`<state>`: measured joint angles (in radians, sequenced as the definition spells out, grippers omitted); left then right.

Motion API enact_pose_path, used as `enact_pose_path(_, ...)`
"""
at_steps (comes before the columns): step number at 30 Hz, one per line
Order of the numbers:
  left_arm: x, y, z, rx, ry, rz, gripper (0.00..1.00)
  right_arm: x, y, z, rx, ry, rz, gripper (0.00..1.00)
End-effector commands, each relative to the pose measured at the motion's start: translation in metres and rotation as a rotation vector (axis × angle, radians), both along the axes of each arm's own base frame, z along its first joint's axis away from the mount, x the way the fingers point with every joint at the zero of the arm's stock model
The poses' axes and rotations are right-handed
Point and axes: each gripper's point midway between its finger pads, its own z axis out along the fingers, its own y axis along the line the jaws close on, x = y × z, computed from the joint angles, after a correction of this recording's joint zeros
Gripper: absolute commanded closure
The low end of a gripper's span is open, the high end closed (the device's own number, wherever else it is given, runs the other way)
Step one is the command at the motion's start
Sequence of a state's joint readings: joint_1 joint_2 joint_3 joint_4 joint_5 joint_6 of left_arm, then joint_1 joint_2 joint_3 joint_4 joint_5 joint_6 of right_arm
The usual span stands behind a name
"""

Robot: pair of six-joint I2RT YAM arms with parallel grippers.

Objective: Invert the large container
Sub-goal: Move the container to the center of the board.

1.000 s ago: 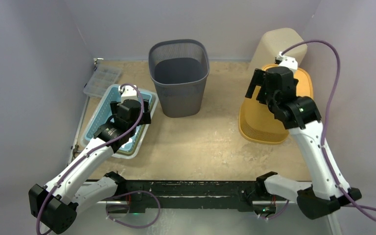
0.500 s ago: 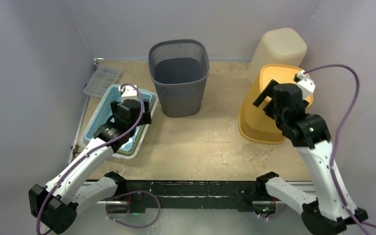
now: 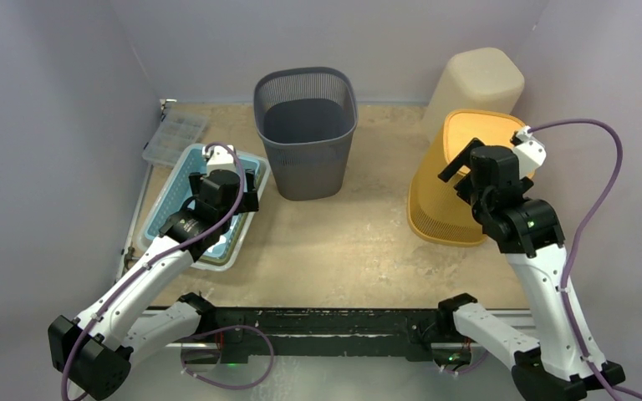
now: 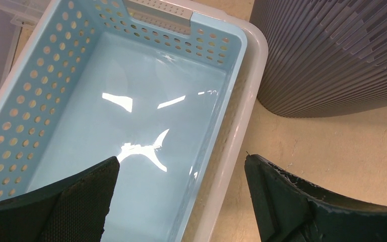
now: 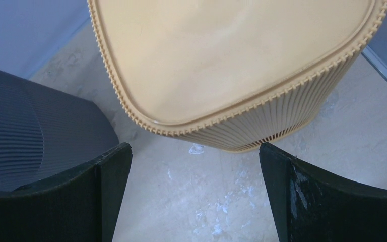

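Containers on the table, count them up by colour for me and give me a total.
Grey: 1, the mesh bin
Yellow: 1, the ribbed bin
Cream: 1, the tall bin
Light blue: 1, the perforated basket
White: 1, the tray under that basket
Clear: 1, the compartment box
Total: 6
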<state>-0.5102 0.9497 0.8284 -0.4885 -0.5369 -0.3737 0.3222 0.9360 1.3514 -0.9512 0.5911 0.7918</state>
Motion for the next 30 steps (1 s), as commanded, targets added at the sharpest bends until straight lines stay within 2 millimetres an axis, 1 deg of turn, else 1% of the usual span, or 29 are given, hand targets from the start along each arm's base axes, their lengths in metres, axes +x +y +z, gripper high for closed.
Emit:
enact_pose_path(1, 0.005, -0.001, 0.015, -0.022, -0.046, -0.005, 0.06, 0.015, -0.012, 0.008, -0.025, -0.043, -0.05, 0.01)
enact_pose_path(5, 0.004, -0.001, 0.014, -0.022, -0.045, -0.006, 0.06, 0.032, -0.024, 0.005, -0.047, -0.03, -0.046, 0.01)
enact_pose_path(12, 0.005, -0.002, 0.014, -0.023, -0.044, -0.007, 0.06, 0.057, -0.08, 0.007, -0.066, -0.041, -0.08, 0.01)
enact_pose_path(13, 0.005, -0.002, 0.014, -0.023, -0.044, -0.007, 0.06, 0.06, -0.086, 0.005, -0.068, -0.032, -0.082, 0.01)
enact_pose_path(16, 0.006, -0.002, 0.013, -0.02, -0.039, -0.007, 0.06, 0.07, -0.096, 0.003, -0.08, -0.028, -0.069, 0.02)
enact_pose_path(19, 0.006, -0.002, 0.011, -0.015, -0.033, -0.008, 0.06, 0.076, -0.108, -0.002, -0.091, -0.006, -0.1, 0.02)
enact_pose_path(22, 0.006, -0.002, 0.009, -0.012, -0.028, -0.007, 0.06, 0.076, -0.123, -0.003, -0.091, 0.011, -0.147, 0.03)
enact_pose_path(23, 0.006, -0.002, 0.008, -0.01, -0.024, -0.007, 0.06, 0.075, -0.123, 0.001, -0.091, 0.006, -0.142, 0.03)
enact_pose_path(25, 0.007, -0.002, 0.007, -0.007, -0.022, -0.006, 0.06, 0.073, -0.119, 0.015, -0.104, -0.032, -0.119, 0.03)
enact_pose_path(30, 0.007, -0.003, 0.006, -0.007, -0.018, -0.007, 0.06, 0.048, -0.108, 0.059, -0.149, -0.141, -0.077, 0.01)
